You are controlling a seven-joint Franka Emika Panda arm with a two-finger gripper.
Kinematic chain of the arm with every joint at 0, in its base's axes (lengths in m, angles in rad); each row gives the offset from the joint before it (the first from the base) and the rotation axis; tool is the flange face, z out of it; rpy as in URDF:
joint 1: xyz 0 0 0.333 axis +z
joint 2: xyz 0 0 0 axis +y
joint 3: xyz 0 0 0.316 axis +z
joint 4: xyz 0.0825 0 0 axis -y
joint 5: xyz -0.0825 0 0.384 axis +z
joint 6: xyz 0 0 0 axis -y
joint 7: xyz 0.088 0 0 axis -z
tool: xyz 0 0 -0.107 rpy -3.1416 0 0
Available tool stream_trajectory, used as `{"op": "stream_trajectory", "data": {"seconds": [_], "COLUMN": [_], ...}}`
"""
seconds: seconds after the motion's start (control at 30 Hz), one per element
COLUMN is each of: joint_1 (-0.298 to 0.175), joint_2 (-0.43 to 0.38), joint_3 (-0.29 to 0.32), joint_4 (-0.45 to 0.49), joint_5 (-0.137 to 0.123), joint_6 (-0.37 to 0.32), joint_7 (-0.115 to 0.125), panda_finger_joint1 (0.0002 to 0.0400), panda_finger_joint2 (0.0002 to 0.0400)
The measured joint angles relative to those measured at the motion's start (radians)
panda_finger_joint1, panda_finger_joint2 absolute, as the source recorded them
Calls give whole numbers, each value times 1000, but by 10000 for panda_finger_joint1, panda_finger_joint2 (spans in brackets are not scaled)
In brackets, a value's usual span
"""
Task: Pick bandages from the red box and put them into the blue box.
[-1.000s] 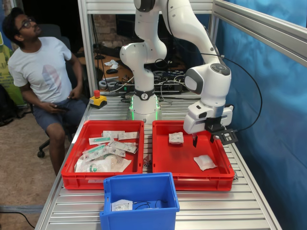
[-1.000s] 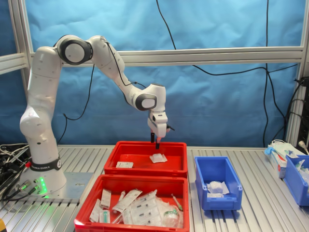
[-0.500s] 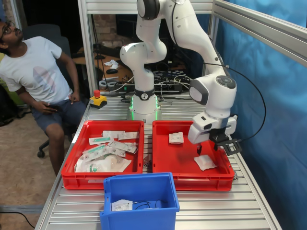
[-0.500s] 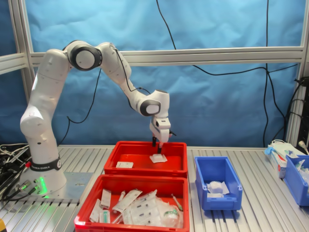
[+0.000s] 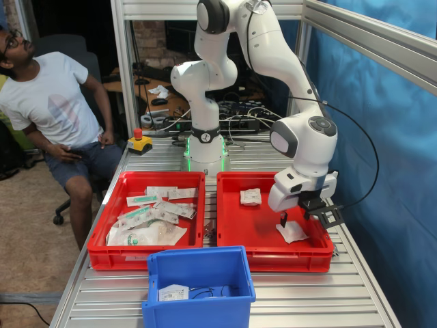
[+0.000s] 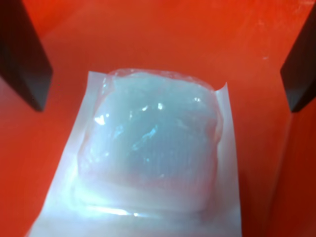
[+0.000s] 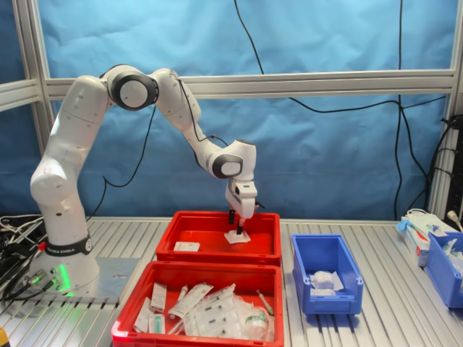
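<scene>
The red box (image 5: 273, 259) (image 7: 217, 254) holds two white bandages. One bandage (image 5: 295, 232) (image 7: 236, 236) (image 6: 153, 148) lies straight under my gripper (image 5: 292, 221) (image 7: 236, 227) (image 6: 165, 98), which is open and low inside the box. In the wrist view its dark fingers (image 6: 22, 54) stand on either side of the puffy pad without touching it. The other bandage (image 5: 250, 197) (image 7: 187, 246) lies apart, toward the arm's base. The blue box (image 5: 198, 283) (image 7: 325, 275) has a white pad and a packet in it.
A second red tray (image 5: 147, 219) (image 7: 210, 311) full of flat printed packets sits beside the red box. A seated person (image 5: 54, 102) is at the first exterior view's left, near a red stop button (image 5: 139, 140). Another blue bin (image 7: 445, 267) stands at the second exterior view's right.
The gripper has come down into the red box and shifted over the bandage, ending low with its fingers around it. The bandages have not moved.
</scene>
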Motion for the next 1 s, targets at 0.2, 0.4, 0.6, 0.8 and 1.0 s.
{"op": "stream_trajectory", "data": {"seconds": [0.2, 0.4, 0.6, 0.8, 1.0], "joint_1": [2, 7, 10, 10, 11], "joint_2": [4, 11, 24, 60, 63], "joint_3": [-4, -17, -31, -47, -50], "joint_4": [6, 14, 24, 23, 25], "joint_5": [0, 0, 0, 0, 0], "joint_6": [4, 21, 33, 37, 42], "joint_7": [0, 0, 0, 0, 0], "panda_finger_joint1": [400, 400, 400, 400, 400], "panda_finger_joint2": [400, 400, 400, 400, 400]}}
